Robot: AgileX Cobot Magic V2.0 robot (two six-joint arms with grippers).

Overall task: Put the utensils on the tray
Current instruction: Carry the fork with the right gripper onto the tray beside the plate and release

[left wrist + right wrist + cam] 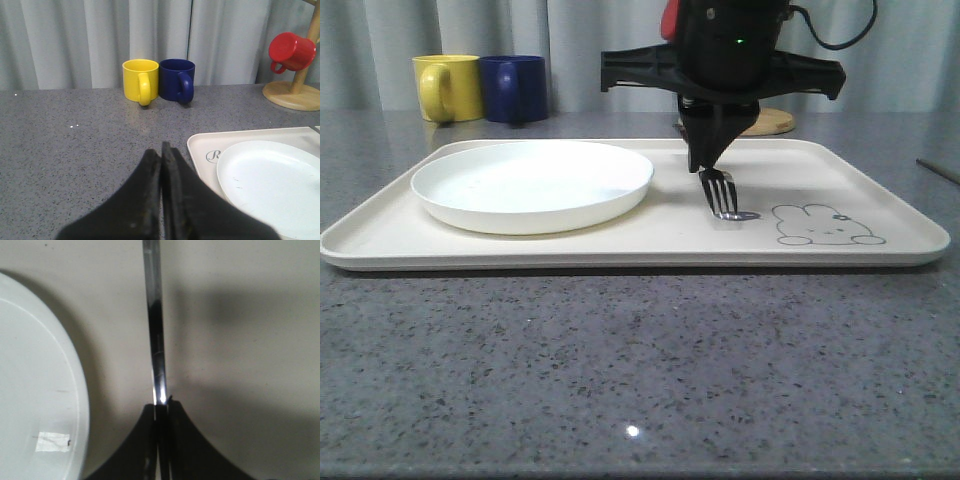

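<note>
The cream tray [670,238] with its grey rabbit drawing lies across the table. My right gripper [706,163] hangs over the tray's middle, shut on a silver fork [722,195]. The fork points down and toward the camera, its tines touching or almost touching the tray beside the rabbit. In the right wrist view the fork's shiny handle [155,330] runs out from between the closed fingers of the right gripper [162,407] over the tray [240,340]. My left gripper [161,147] is shut on nothing, above the grey table just left of the tray's corner [200,145].
A round white plate [532,180] fills the tray's left half, close to the fork [30,390]. A yellow mug [448,87] and a blue mug [515,88] stand at the back left. A red mug [291,50] hangs on a wooden stand. A thin dark strip [938,170] lies right of the tray.
</note>
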